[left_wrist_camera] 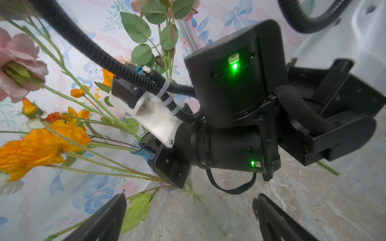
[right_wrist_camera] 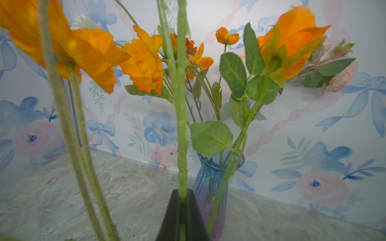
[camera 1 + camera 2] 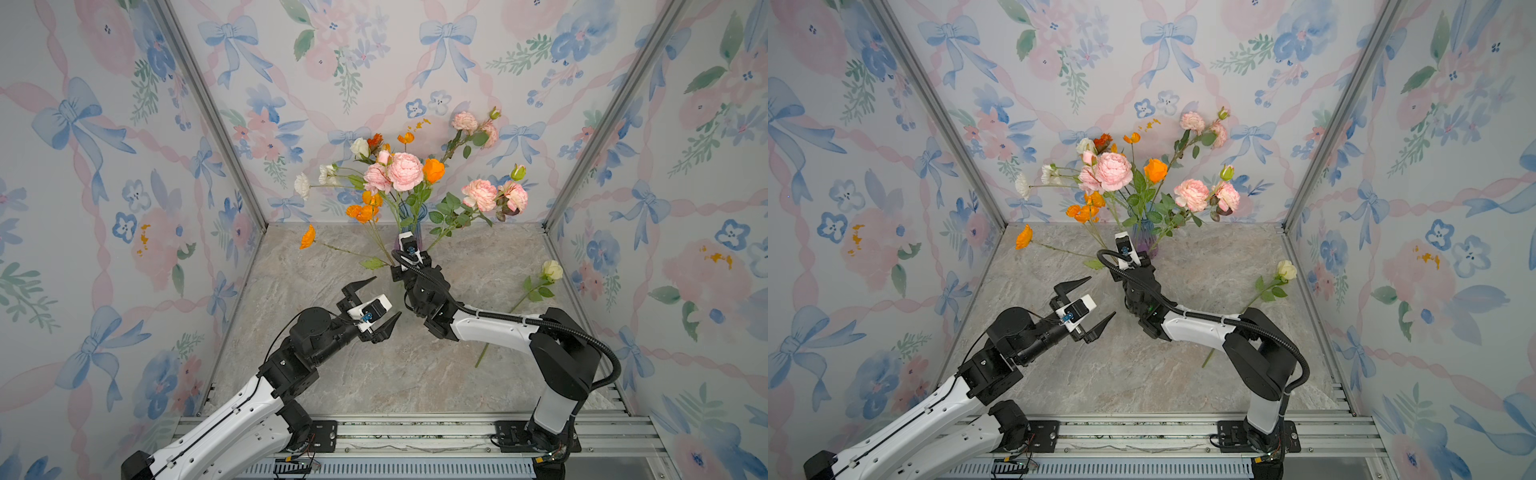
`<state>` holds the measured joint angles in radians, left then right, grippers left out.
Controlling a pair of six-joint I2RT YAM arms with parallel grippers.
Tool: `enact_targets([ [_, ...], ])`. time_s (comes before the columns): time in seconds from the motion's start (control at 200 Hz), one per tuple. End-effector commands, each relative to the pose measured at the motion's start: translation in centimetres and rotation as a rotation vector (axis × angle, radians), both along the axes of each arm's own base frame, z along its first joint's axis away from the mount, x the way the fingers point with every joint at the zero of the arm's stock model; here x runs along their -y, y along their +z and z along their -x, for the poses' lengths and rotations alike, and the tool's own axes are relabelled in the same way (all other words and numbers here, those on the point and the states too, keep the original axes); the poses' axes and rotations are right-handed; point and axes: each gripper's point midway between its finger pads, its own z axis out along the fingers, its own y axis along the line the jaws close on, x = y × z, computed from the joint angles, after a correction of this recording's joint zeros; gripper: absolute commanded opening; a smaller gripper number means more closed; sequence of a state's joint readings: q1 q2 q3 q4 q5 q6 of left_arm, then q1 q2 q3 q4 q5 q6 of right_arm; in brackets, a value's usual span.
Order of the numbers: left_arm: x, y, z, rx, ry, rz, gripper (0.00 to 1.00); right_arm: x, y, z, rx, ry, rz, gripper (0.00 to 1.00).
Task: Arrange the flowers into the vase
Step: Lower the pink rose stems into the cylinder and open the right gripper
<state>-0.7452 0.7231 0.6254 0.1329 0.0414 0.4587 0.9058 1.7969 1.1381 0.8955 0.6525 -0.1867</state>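
Your bench (image 3: 374,374) has a matt, stone-look top, grey and veined. The vase (image 2: 211,181) is glossy, translucent ribbed glass, blue shading to purple. The flowers (image 3: 405,171) have thin, cloth-like petals and leaves. Some of their stems look smooth like plastic, others fuzzy. Your arm shells (image 3: 232,419) are glossy white over matt black housings, with a ribbed black plastic cable sleeve (image 1: 108,60). The walls (image 3: 104,249) are matt printed paper in brushed metal framing (image 3: 210,112).

A grey, marble-patterned surface (image 3: 365,374) lay between three walls. Wallpaper (image 3: 83,187) painted with blue bows, pink ribbons and blossoms covered the left, right and far walls. Silver metal posts (image 3: 210,116) rose at both far corners. A slotted metal rail (image 3: 415,432) crossed the near edge.
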Motion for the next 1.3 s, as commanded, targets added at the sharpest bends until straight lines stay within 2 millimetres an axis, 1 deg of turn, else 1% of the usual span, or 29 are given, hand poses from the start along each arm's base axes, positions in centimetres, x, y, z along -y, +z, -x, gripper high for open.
enact_targets([
  [0.0, -0.2, -0.1, 0.0, -0.005, 0.002, 0.015, 0.98, 0.7, -0.6, -0.6, -0.002, -0.026, -0.059, 0.07],
  [0.065, -0.2, -0.1, 0.0, -0.004, 0.001, 0.015, 0.98, 0.5, -1.1, -0.7, -0.009, -0.026, -0.055, 0.08],
  [0.175, -0.2, -0.2, 0.0, -0.004, 0.001, 0.013, 0.98, 0.5, -1.8, -0.8, -0.02, -0.028, -0.055, 0.12],
  [0.27, -0.1, -0.3, 0.0, -0.005, -0.001, 0.012, 0.98, 0.5, -2.2, -0.8, -0.028, -0.031, -0.055, 0.14],
  [0.51, -0.1, -0.4, 0.0, -0.009, -0.003, 0.009, 0.98, 0.7, -3.3, -0.4, -0.046, -0.036, -0.051, 0.18],
  [0.58, 0.0, -0.5, -0.1, -0.011, -0.004, 0.008, 0.98, 0.8, -3.3, -0.3, -0.045, -0.039, -0.052, 0.2],
  [0.685, 0.0, -0.5, -0.1, -0.012, -0.004, 0.006, 0.98, 0.7, -3.1, 0.2, -0.046, -0.034, -0.051, 0.28],
  [0.785, 0.1, -0.6, -0.1, -0.014, -0.004, 0.003, 0.98, 0.5, -2.5, 1.0, -0.037, -0.026, -0.046, 0.38],
  [0.91, 0.0, -0.6, -0.2, -0.014, -0.003, 0.003, 0.98, 0.0, -1.4, 2.7, -0.01, -0.016, -0.03, 0.49],
  [1.035, 0.1, -0.6, -0.1, -0.014, -0.006, 0.004, 0.98, 0.3, -0.1, 4.2, 0.009, -0.053, -0.001, 0.57],
  [1.04, 0.1, -0.6, -0.1, -0.014, -0.008, 0.004, 0.98, 0.3, -0.3, 4.3, 0.004, -0.053, 0.008, 0.57],
  [1.065, 0.1, -0.6, -0.1, -0.015, -0.007, 0.004, 0.98, 0.6, -0.3, 4.4, -0.007, -0.075, 0.021, 0.57],
  [1.075, 0.1, -0.6, -0.1, -0.016, -0.008, 0.004, 0.98, 0.8, 0.1, 4.5, -0.007, -0.082, 0.014, 0.57],
  [1.085, 0.1, -0.6, -0.1, -0.015, -0.009, 0.004, 0.98, 0.9, -0.3, 4.5, -0.019, -0.095, 0.028, 0.58],
  [1.095, 0.1, -0.6, -0.1, -0.016, -0.009, 0.004, 0.98, 1.1, 0.0, 4.6, -0.02, -0.103, 0.021, 0.58],
  [1.1, 0.1, -0.6, -0.1, -0.015, -0.007, 0.004, 0.98, 1.2, -0.3, 4.5, -0.031, -0.108, 0.035, 0.58],
  [1.115, 0.1, -0.6, -0.1, -0.014, -0.008, 0.005, 0.98, 1.5, 0.0, 4.6, -0.035, -0.119, 0.028, 0.58],
  [1.12, 0.1, -0.6, -0.1, -0.015, -0.008, 0.004, 0.98, 1.5, -0.4, 4.6, -0.046, -0.123, 0.041, 0.59],
  [1.13, 0.1, -0.6, -0.1, -0.015, -0.007, 0.004, 0.98, 1.7, -0.4, 4.6, -0.053, -0.128, 0.043, 0.59],
  [1.135, 0.1, -0.6, -0.1, -0.015, -0.007, 0.004, 0.98, 1.8, -0.1, 4.7, -0.051, -0.13, 0.033, 0.59],
  [1.14, 0.0, -0.6, -0.1, -0.014, -0.006, 0.005, 0.98, 1.9, -0.6, 4.7, -0.062, -0.132, 0.049, 0.59],
  [1.165, 0.0, -0.6, -0.1, -0.013, -0.005, 0.006, 0.98, 2.3, -0.8, 4.8, -0.082, -0.14, 0.054, 0.59],
  [1.185, 0.0, -0.5, 0.0, -0.011, -0.007, 0.007, 0.98, 2.4, -1.6, 4.8, -0.104, -0.145, 0.068, 0.59],
  [1.19, 0.0, -0.5, 0.0, -0.011, -0.008, 0.008, 0.98, 2.7, -1.1, 5.0, -0.101, -0.145, 0.057, 0.59],
  [1.2, 0.0, -0.5, -0.1, -0.011, -0.005, 0.006, 0.98, 3.0, -0.8, 5.1, -0.105, -0.147, 0.051, 0.59],
  [1.295, 0.1, -0.5, 0.0, -0.013, -0.015, 0.008, 0.98, 5.4, -1.2, 5.8, -0.162, -0.182, 0.047, 0.59],
])
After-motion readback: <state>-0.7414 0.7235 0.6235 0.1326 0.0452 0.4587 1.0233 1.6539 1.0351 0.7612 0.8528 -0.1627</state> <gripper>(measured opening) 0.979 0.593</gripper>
